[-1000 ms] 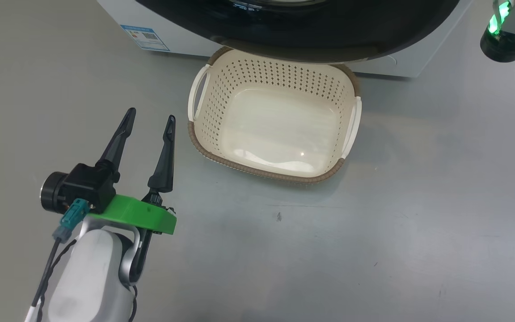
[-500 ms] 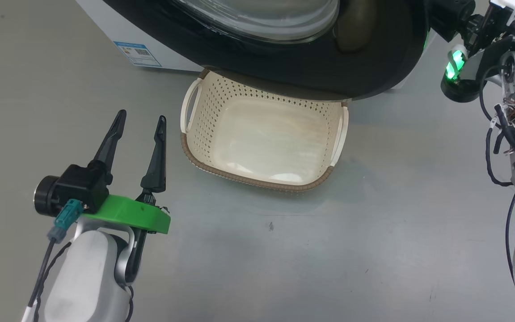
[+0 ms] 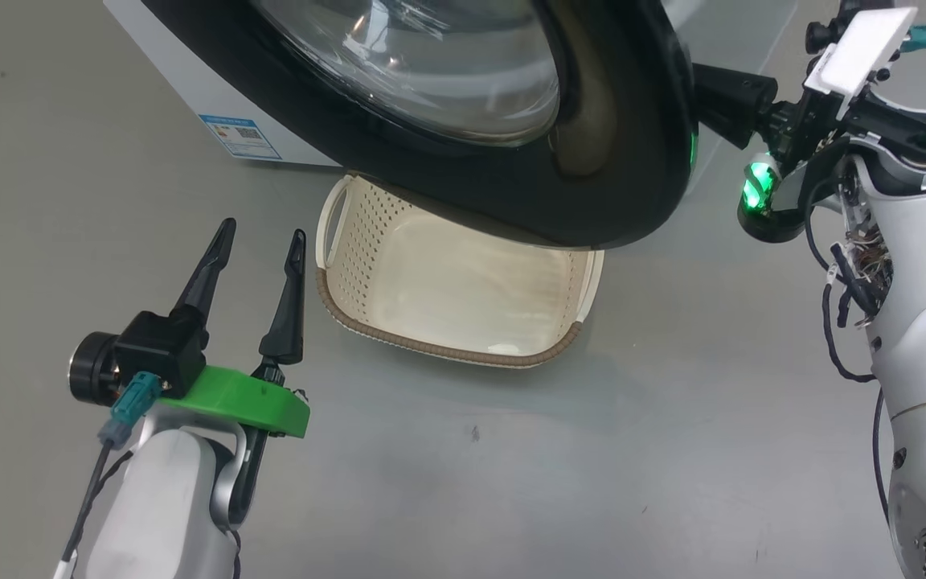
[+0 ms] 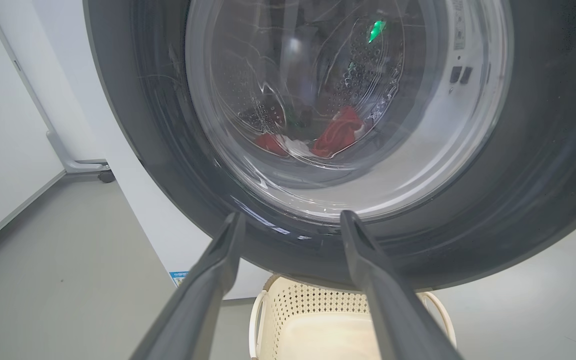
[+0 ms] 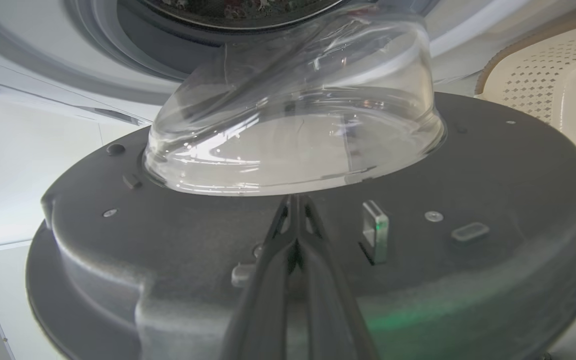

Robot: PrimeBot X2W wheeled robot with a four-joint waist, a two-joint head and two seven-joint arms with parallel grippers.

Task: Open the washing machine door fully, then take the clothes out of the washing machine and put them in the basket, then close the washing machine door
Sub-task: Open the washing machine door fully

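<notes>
Beside the basket (image 3: 447, 351), left claw (image 3: 263, 229) spread, empty; right claw (image 5: 295, 200) pressed together at washing machine door (image 5: 493, 165); left wrist view shows clothes (image 4: 338, 132) inside

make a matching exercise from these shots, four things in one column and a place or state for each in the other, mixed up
Things:
1. basket
2. clothes
3. left gripper
4. right gripper

Places or states:
a. shut, fingers together, pointing at the inner face of the washing machine door
b. empty, on the floor, partly under the door
c. open, fingers spread apart
d. inside the washing machine, seen through the door glass

Pairs: 1-b, 2-d, 3-c, 4-a
</notes>
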